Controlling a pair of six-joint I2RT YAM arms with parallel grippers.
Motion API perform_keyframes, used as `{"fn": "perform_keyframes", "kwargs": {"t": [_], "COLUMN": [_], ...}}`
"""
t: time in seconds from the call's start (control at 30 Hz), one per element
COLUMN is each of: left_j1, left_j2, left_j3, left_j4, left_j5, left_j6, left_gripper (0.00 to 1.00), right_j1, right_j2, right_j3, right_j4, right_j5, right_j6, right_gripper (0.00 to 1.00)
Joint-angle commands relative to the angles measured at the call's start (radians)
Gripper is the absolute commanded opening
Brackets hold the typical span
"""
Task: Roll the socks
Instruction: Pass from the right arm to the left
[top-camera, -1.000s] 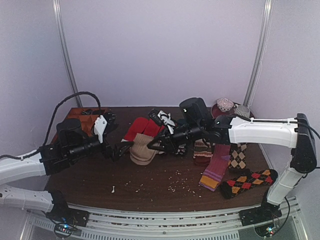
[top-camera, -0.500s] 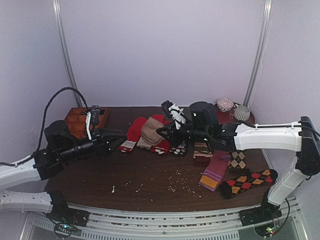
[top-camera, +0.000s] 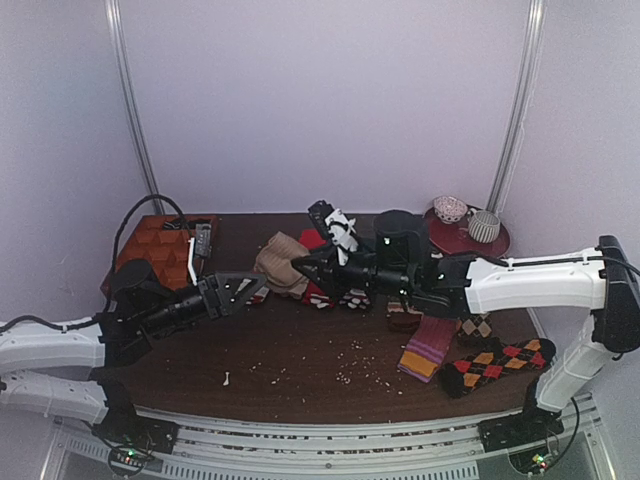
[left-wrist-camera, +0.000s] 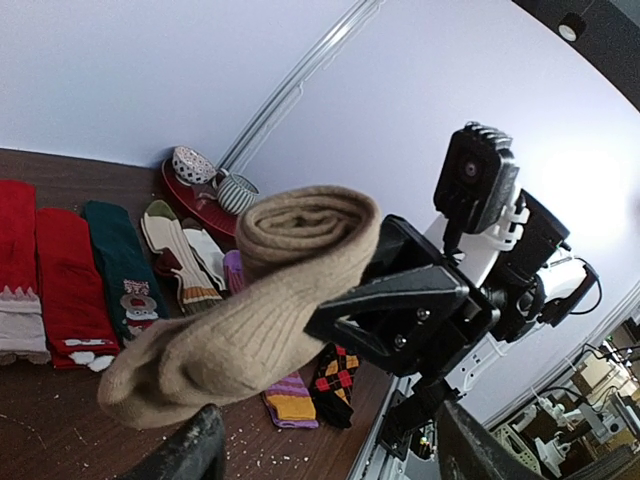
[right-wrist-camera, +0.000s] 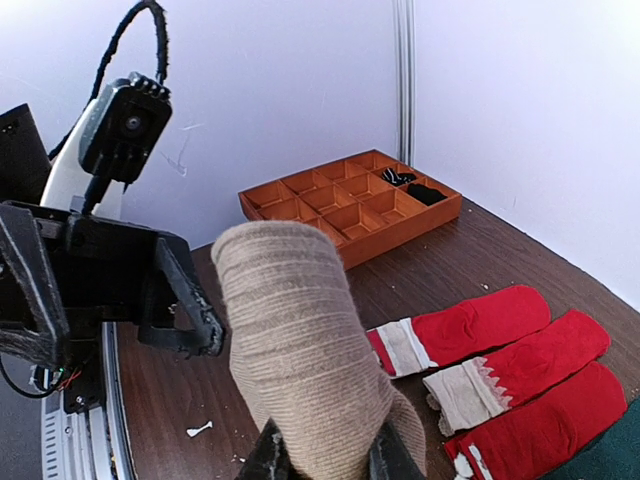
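we see the right pincer (top-camera: 302, 268) clamped narrow on the socks (top-camera: 278, 262), a tan roll with a loose tail. it is held up off the table (top-camera: 300, 350), near the red socks (right-wrist-camera: 480, 325). the left pincer (top-camera: 250, 288) stands wide just beside the roll, its fingers (left-wrist-camera: 190, 455) apart with nothing between them. an orange tray (right-wrist-camera: 350, 205) sits at the far left.

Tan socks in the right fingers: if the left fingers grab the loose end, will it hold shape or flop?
Probably floppy: the socks sag away from the right fingers, loose end drooping. Likely light, since one narrow pinch carries them clear of the table. The ribbed knit should grip, though the rolled end may unwind if tugged.
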Motion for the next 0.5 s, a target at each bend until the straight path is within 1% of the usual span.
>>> {"fn": "perform_keyframes", "kwargs": {"t": [0.0, 0.13, 0.23, 0.33, 0.47], "left_j1": [0.006, 0.006, 0.005, 0.005, 0.005], "left_j2": [0.043, 0.058, 0.059, 0.061, 0.08], "left_j3": [0.028, 0.021, 0.024, 0.025, 0.014], "left_j4": [0.116, 0.145, 0.133, 0.123, 0.174], "left_j5": [-0.011, -0.006, -0.017, -0.032, -0.026], "left_j6": [-0.026, -0.033, -0.029, -0.021, -0.025], "left_gripper": [0.71, 0.68, 0.67, 0.68, 0.7], "right_j1": [0.02, 0.037, 0.046, 0.054, 0.063], "right_j2": [0.011, 0.017, 0.023, 0.028, 0.034], "right_j3": [0.015, 0.019, 0.021, 0.023, 0.026], "right_j4": [0.057, 0.052, 0.047, 0.056, 0.066], "right_j5": [0.018, 0.02, 0.007, -0.031, -0.073], "right_j6": [0.016, 0.017, 0.018, 0.024, 0.045], "right_gripper": [0.0, 0.0, 0.0, 0.0, 0.0]}}
